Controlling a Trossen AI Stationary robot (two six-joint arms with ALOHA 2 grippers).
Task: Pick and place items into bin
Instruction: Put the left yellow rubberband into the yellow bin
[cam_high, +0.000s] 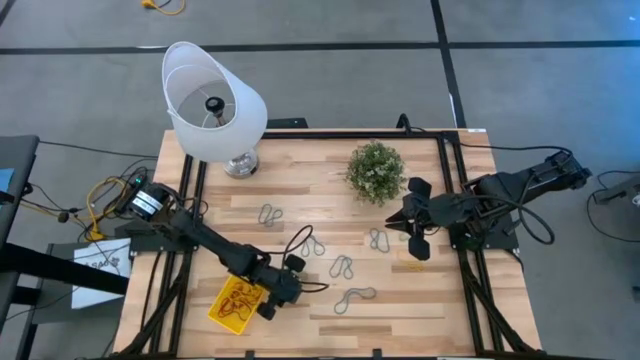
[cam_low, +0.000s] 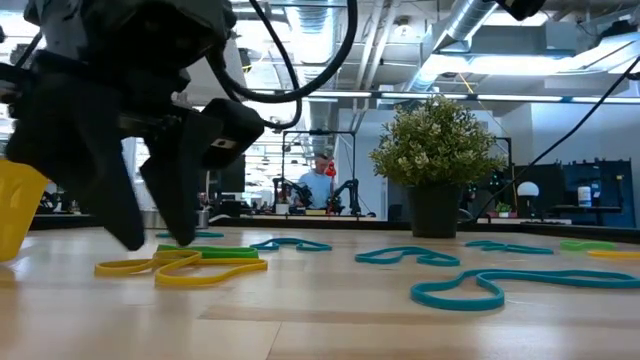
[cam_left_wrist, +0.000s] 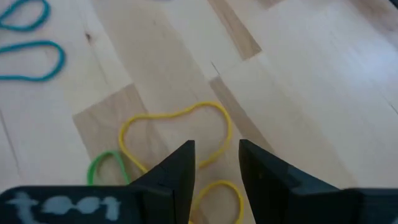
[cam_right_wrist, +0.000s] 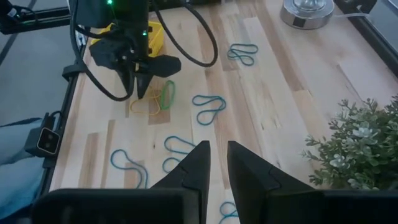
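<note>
Task partly complete. The bin (cam_high: 238, 303) sits near the table's front left corner and already holds a tangle of loops, red among them. Left to clear: grey-blue loops (cam_high: 343, 266) spread across the middle of the table (cam_high: 300, 180), plus a yellow band (cam_left_wrist: 177, 134) and a green band (cam_left_wrist: 107, 167) lying just beside the bin.

The left gripper (cam_high: 278, 297) is low over the boards just right of the bin, fingers parted with nothing between them, tips poised at the yellow band; in the low view the tips appear at or close to the wood. The right gripper (cam_high: 417, 236) hangs over the right side near the plant (cam_high: 376, 172), jaws nearly closed with a narrow gap, empty.

Clearances, as judged: the left arm has a short, unobstructed path to the bin, though the bin wall stands close beside the gripper. The plant crowds the right arm. The lamp (cam_high: 212, 100) at the back left is well apart from both arms. Centre boards offer open room
</note>
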